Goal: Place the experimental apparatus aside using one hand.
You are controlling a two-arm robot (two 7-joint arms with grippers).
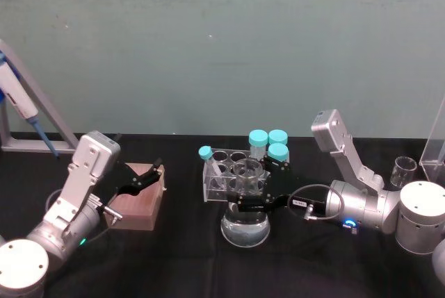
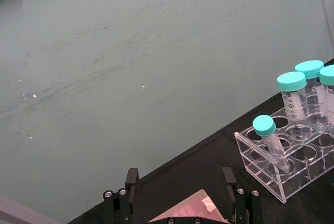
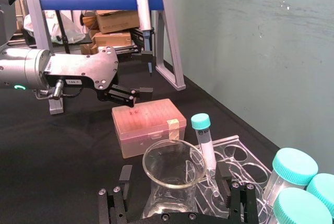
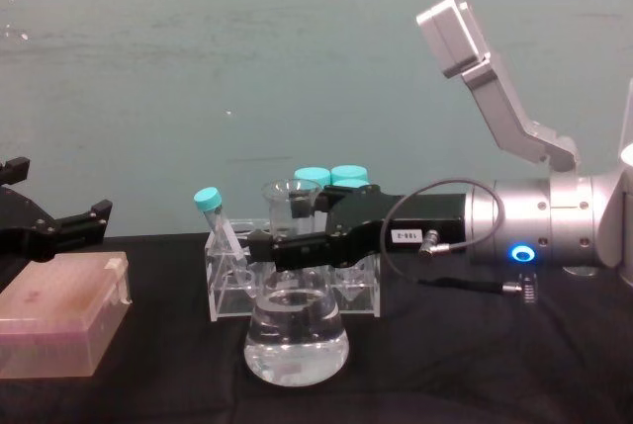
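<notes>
1. Chest view shows the right gripper [image 4: 265,246] reaching in from the right, its black fingers on either side of the neck of the conical flask [image 4: 296,330], which stands on the black table [image 4: 475,365] with clear liquid in its bulb.
2. From that side angle I cannot tell whether the fingers press the glass; the right wrist view shows the two fingertips [image 3: 126,173] flanking the flask's rim [image 3: 172,164] with a sliver of space at each side, so the jaws read as released around the neck, not clenched.
3. Head view places the flask [image 1: 245,227] just in front of the clear tube rack [image 1: 221,180], near the table's middle, with the right gripper [image 1: 245,201] over it.
4. Left wrist view gives the rack [image 2: 292,153] from its end: a slim teal-capped tube [image 2: 271,140] leans in a near hole and wider teal-capped vials [image 2: 293,96] stand farther along.
5. Head view alone shows a small beaker [image 1: 402,171] far right, beside a clear acrylic stand [image 1: 434,149].
6. Left gripper [image 1: 149,176] hangs over the pink tip box [image 1: 139,204] at the left, jaws spread and empty; the right wrist view shows it [image 3: 140,94] clear above the box's lid [image 3: 148,125].
</notes>
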